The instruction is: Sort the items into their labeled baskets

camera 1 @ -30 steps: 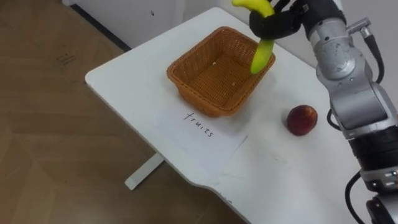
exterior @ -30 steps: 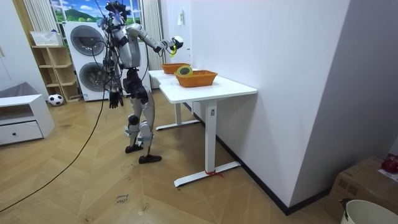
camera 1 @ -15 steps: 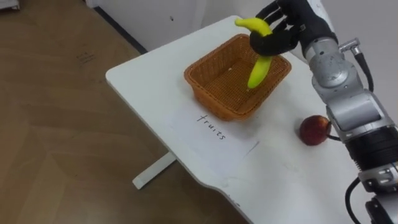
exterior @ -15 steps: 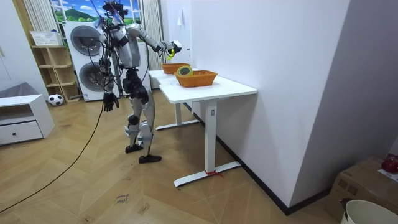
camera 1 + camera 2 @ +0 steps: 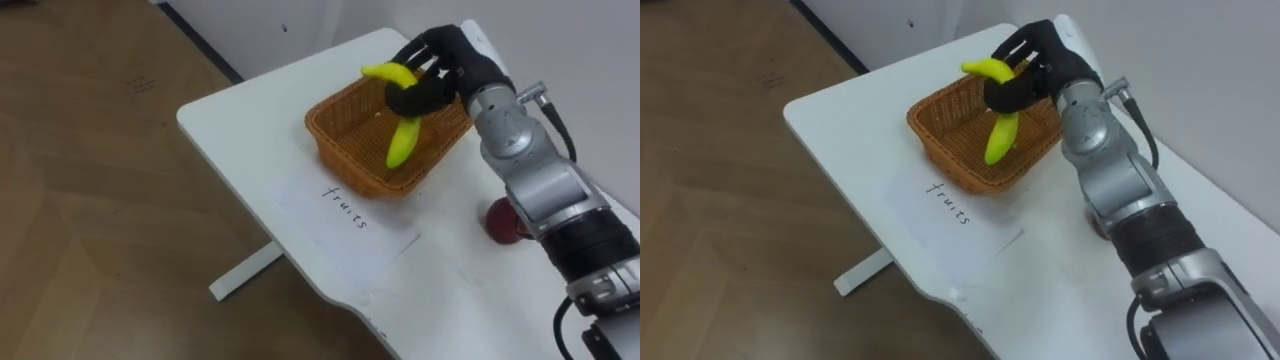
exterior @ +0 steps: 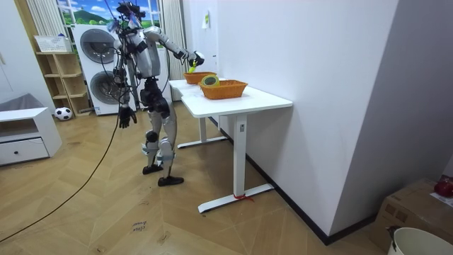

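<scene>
**Banana held over the fruit basket**

Left eye view: the banana (image 5: 399, 146) is clasped at its middle by the right hand (image 5: 446, 66), whose dark fingers (image 5: 408, 99) are curled round it. One end of the fruit sticks out to the left of the fingers. The other end hangs below them, inside the mouth of the brown wicker basket (image 5: 345, 160). Whether that lower tip touches the weave cannot be told. The basket stands on the white counter (image 5: 235, 110). Nearer the robot than the fingers, a sheet of paper (image 5: 345, 225) with handwriting lies flat, its far edge just beside the basket's front wall. To the right of the fingers and nearer the robot, a red apple (image 5: 499, 222) sits on the counter, half hidden behind the forearm.

Room view: the robot stands on the wooden floor at the counter's long side, on the room view's left. Its right arm is stretched out over the farther basket. The left hand (image 6: 125, 115) hangs beside its thigh, well apart from the counter. A second wicker basket (image 6: 228, 90) stands nearer the camera, on the room view's right of the fingers, with a yellow-green roll (image 6: 209, 81) in it.

Right eye view: the fingers clench the banana from the side, over the basket's far half.
</scene>
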Tool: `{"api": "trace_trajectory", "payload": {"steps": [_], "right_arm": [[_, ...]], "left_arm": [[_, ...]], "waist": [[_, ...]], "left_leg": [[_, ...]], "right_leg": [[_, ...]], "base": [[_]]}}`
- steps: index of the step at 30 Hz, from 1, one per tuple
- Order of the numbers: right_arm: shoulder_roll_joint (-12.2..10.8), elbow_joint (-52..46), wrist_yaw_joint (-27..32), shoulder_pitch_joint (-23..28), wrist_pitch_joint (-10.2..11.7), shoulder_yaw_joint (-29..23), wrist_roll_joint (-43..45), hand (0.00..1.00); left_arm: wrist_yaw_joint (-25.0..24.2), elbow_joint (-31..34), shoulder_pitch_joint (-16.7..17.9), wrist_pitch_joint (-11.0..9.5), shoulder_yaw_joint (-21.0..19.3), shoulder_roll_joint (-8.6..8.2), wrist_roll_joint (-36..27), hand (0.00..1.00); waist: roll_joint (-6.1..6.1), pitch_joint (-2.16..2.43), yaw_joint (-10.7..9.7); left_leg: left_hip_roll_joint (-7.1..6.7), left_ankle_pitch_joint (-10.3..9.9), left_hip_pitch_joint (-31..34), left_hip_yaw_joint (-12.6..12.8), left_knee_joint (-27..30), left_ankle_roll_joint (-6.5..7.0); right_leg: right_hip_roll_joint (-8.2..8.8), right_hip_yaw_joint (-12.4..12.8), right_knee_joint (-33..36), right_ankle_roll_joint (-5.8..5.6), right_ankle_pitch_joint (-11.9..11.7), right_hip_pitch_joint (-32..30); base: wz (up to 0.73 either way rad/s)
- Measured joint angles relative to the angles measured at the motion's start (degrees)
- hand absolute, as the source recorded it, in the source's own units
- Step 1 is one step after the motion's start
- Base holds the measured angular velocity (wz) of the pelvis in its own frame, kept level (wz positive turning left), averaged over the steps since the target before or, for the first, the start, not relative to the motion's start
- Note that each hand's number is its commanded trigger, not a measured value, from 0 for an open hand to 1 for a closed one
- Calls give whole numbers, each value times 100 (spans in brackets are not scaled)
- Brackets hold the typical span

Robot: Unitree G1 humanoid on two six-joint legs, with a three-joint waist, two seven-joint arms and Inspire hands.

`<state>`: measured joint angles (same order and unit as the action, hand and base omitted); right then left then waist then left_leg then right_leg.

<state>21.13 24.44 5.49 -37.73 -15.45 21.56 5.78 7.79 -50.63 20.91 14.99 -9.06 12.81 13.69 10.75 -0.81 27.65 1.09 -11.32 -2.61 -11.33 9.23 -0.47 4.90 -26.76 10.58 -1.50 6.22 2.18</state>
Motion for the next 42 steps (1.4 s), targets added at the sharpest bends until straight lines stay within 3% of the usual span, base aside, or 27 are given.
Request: {"api": "trace_trajectory", "payload": {"steps": [5, 9, 17, 24, 28, 35, 42], "right_arm": [[0, 63, 2, 0, 0, 84, -68, 0], [-2, 238, -10, -7, 43, 277, -71, 0], [-2, 362, -11, -10, 52, 282, -73, 0], [-2, 593, -11, -33, 179, 281, -140, 0], [-2, 637, -11, -33, 199, 265, -133, 0], [-2, 635, -7, -33, 440, 180, -122, 0], [-2, 644, 201, -32, 457, -5, -140, 0]], "left_arm": [[44, 2, -8, -1, 1, 10, 1, 0], [49, -1, -7, 2, 4, 10, 1, 0], [50, -3, -10, 4, 7, 11, 1, 0], [50, -3, -11, -15, 32, 31, -5, 0], [29, 1, -14, -33, 37, 33, -2, 0], [-13, -3, -12, -85, 92, 16, -5, 0], [29, 7, -13, -114, 119, -2, -4, 0]], "waist": [[10, -4, 100], [55, -42, 139], [60, -44, 196], [49, -52, 187], [-8, -86, 88], [-168, -39, -69], [-242, 3, -242]], "left_leg": [[1, -6, 0, 2, -4, 7], [1, -7, 9, 0, -2, 7], [1, -15, 12, 1, -2, 14], [1, -15, 12, -1, 6, 14], [-1, -23, 7, 21, 33, 12], [-10, -23, 2, 68, 39, 12], [-7, -21, -12, 136, 65, 13]], "right_leg": [[0, -8, -1, -1, 1, -4], [0, -14, -3, -2, 1, -5], [0, -15, -6, -2, 1, -6], [0, -6, -8, -3, 2, 14], [3, 99, -26, -28, 18, 66], [1, 135, -77, -30, 19, 75], [3, 154, -82, -30, 19, 73]], "base": [[0], [0], [0], [1], [7], [-3], [0]]}}
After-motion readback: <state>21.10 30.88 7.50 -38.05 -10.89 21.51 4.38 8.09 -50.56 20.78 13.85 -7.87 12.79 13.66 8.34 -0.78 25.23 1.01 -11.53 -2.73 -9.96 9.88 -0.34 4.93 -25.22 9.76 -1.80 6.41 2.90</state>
